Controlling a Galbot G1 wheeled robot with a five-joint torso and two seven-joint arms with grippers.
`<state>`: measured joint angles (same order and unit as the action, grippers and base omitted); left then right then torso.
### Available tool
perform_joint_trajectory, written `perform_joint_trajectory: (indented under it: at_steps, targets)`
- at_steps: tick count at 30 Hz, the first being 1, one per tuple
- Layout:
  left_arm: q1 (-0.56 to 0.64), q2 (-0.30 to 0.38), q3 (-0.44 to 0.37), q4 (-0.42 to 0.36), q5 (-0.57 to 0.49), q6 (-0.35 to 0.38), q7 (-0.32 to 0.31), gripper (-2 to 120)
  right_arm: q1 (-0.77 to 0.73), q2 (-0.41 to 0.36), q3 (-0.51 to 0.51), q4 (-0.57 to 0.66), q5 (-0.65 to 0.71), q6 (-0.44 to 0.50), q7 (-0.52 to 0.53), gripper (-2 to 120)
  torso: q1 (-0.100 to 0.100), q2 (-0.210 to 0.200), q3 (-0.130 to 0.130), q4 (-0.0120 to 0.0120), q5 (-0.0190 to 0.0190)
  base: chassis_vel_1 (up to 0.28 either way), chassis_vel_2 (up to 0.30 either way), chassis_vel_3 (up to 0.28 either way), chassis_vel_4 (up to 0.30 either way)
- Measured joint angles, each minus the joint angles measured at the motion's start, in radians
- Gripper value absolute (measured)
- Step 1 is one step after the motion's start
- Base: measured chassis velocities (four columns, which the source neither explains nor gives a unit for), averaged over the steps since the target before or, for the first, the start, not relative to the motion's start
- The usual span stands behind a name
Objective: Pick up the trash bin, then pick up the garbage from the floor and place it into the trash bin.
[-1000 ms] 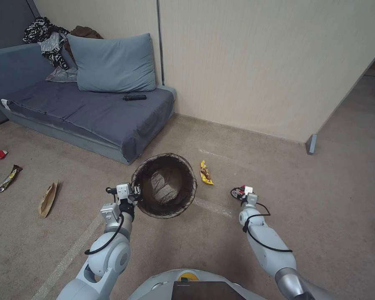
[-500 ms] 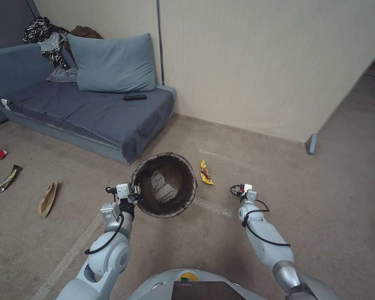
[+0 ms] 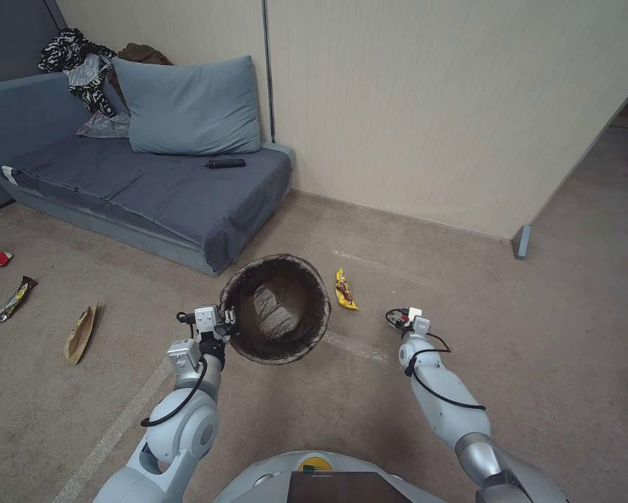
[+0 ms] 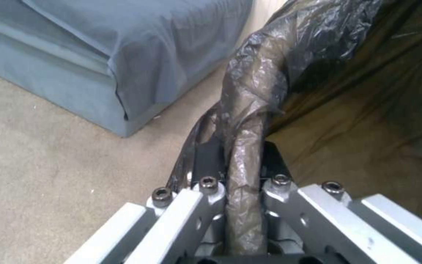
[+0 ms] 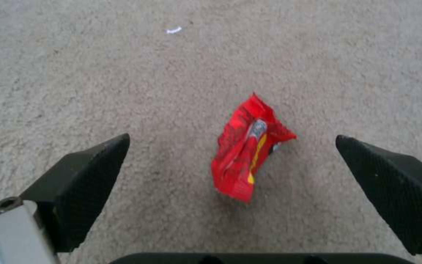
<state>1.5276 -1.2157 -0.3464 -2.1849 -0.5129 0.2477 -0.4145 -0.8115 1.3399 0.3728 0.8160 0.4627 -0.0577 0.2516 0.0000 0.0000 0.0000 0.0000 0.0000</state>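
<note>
Gripping trash bin [image 3: 277, 307] rim: left end effector [image 4: 238, 172]; right end effector [image 5: 230, 161] open over red wrapper [image 5: 248, 148].

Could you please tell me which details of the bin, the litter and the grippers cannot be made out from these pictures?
- Red wrapper, right wrist view: print blurred, unreadable; in the head view, the right gripper covers it.
- Trash bin, head view: bottom hidden by the bag inside.
- Left gripper, left wrist view: jaw tips buried in bag folds.
- Dark wrapper and brown paper bag, head view: too small to read.
</note>
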Motion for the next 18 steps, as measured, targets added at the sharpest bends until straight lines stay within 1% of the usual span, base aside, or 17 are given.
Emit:
perform_joint_trajectory:
  at_steps: [18]
  targets:
    - [-0.001,0.003,0.0,-0.003,0.0,-0.003,0.0,3,0.023,0.006,0.014,-0.014,0.036,-0.025,0.018,100,0.0,0.0,0.0,0.0,0.0,0.0,0.0,0.0,0.0]
